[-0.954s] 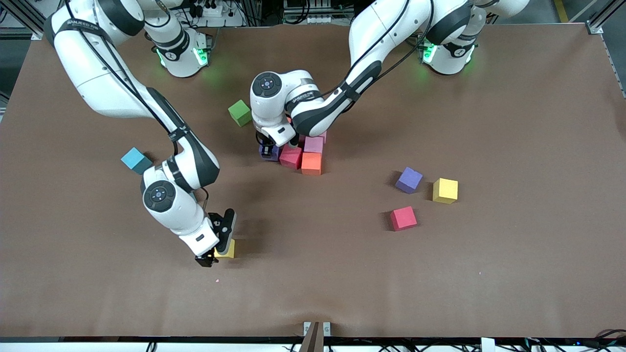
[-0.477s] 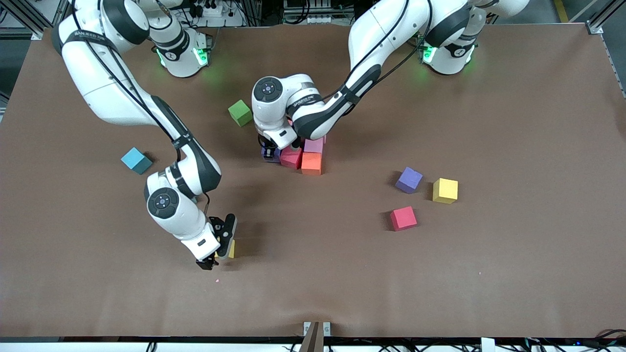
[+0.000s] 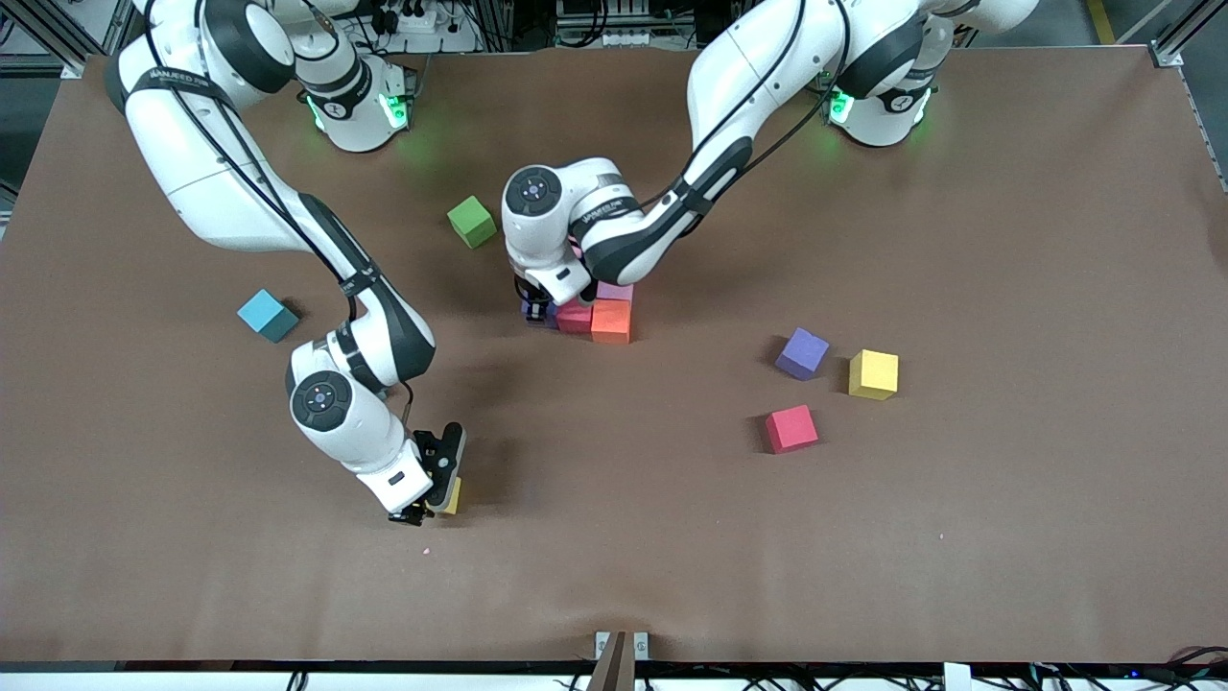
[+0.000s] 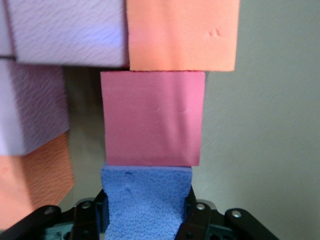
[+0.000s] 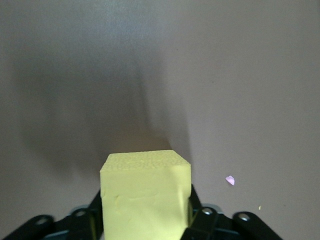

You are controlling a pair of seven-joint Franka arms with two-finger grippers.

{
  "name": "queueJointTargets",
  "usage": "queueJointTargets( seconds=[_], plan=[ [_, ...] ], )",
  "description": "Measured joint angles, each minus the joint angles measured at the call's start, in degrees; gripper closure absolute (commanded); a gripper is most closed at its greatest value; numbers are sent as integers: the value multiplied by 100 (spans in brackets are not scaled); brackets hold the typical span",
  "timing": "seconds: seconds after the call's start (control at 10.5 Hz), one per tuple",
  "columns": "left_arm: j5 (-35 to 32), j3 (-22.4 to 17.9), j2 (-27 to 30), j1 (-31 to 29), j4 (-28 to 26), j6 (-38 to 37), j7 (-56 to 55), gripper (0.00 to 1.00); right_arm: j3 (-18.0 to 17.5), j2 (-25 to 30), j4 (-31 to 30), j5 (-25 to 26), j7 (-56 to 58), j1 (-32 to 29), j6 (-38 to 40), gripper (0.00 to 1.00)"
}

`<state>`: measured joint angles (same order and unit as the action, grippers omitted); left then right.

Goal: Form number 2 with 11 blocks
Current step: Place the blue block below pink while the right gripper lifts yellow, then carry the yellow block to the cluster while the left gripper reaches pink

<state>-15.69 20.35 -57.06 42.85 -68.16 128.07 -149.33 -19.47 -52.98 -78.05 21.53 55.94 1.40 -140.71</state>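
Observation:
My left gripper [image 3: 535, 307] [image 4: 146, 206] is shut on a purple-blue block [image 3: 531, 311] [image 4: 147, 197], low at the cluster. That block's edge meets a red block [image 3: 576, 317] [image 4: 152, 117]. An orange block [image 3: 611, 321] [image 4: 182, 32] and a pink block [image 3: 615, 291] [image 4: 65, 30] adjoin it, with another pink block [image 4: 30, 110] and an orange one [image 4: 35, 175] in the left wrist view. My right gripper [image 3: 432, 501] [image 5: 145, 212] is down at the table, closing on a yellow block [image 3: 451, 496] [image 5: 145, 195].
Loose blocks lie around: light blue [image 3: 269, 315] toward the right arm's end, green [image 3: 472, 222] beside the cluster, and purple [image 3: 802, 353], yellow [image 3: 873, 374] and red [image 3: 791, 428] toward the left arm's end. A pink crumb [image 3: 425, 552] lies near the right gripper.
The left gripper has come down with the purple-blue block until it lies against the red one. The right gripper sank around the yellow block and is closing on it.

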Motion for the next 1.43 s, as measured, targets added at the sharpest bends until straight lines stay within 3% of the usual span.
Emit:
queueJointTargets(
  seconds=[0.1,0.19,0.29,0.38,0.67,0.86,1.05,1.24,1.43],
  plan=[
    [9,4,-8,-85,1,0,51,69,2,0,16,0,0,-1,-18,71],
    [16,3,-8,-146,6,0,71,61,2,0,23,0,0,-1,-29,71],
    [18,3,-9,-191,6,0,75,26,3,-1,27,0,0,-2,-32,71],
    [35,3,-9,-207,6,0,76,0,5,0,29,-2,0,-6,-33,72],
    [56,20,-16,-169,13,-14,79,0,15,0,43,-106,-8,-65,-33,77],
    [58,90,27,-154,97,-183,79,0,14,13,63,-126,-8,-133,50,87],
    [58,127,289,-149,198,-598,133,0,-71,140,44,-159,-23,-221,525,87],
    [58,94,675,-257,216,-1051,638,0,-318,568,-267,-210,-32,-423,788,89],
    [58,56,925,-584,205,-1420,1547,0,-431,1233,-976,-250,-185,-493,870,90]
  ],
)
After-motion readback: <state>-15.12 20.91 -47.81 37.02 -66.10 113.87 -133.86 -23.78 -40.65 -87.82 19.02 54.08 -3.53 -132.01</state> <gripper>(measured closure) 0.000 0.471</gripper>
